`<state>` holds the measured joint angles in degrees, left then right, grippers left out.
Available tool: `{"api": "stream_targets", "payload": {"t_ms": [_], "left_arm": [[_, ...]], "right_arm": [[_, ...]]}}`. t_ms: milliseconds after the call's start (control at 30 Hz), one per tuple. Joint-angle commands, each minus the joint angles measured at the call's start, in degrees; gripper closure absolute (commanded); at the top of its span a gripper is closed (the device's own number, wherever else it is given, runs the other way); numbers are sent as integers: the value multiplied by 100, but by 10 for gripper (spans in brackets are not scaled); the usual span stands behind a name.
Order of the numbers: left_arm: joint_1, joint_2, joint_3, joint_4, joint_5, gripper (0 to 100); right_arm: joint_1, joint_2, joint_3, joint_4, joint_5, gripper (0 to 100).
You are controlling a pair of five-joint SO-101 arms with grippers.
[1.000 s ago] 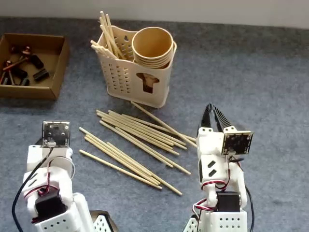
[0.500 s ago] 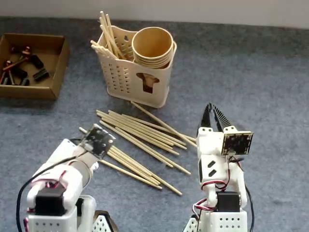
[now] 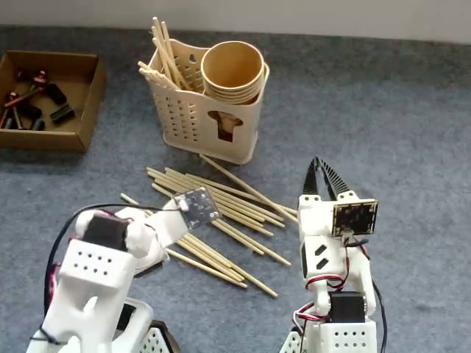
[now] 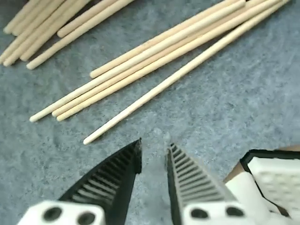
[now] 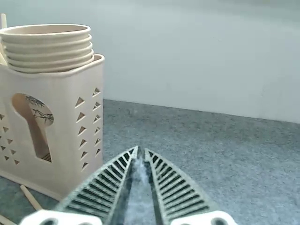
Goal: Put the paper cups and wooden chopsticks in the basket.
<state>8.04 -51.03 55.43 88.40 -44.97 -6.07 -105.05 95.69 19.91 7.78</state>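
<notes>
Done: paper cups (image 3: 232,70) and a few chopsticks (image 3: 163,51) in basket (image 3: 184,121). To do: loose chopsticks (image 3: 235,209) on carpet (image 3: 383,110), near side of basket. My left gripper (image 4: 153,146) is just over them, narrow gap, empty. My right gripper (image 5: 140,152) is closed, empty.

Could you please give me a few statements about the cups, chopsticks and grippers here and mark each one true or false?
1. The paper cups are stacked inside the basket. True.
2. Every chopstick is in the basket. False: many loose chopsticks lie on the table in front of it.
3. The left gripper is shut on a chopstick. False: it is open and empty, close to the loose chopsticks.
4. The right gripper holds nothing. True.
</notes>
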Motion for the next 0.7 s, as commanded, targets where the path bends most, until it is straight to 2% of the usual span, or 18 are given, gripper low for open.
{"api": "stream_targets", "payload": {"t_ms": [0, 133, 367, 667], "left_arm": [[330, 409, -233, 18, -308, 892], [356, 857, -224, -404, -440, 892], [435, 1921, -251, -985, -695, 902], [1218, 2580, -268, -1257, -695, 929]], "right_arm": [[-13, -22, 655, -4, 88, 992], [224, -22, 655, -31, 79, 992], [242, -22, 655, -22, 88, 992], [224, -22, 637, -13, 97, 992]]}}
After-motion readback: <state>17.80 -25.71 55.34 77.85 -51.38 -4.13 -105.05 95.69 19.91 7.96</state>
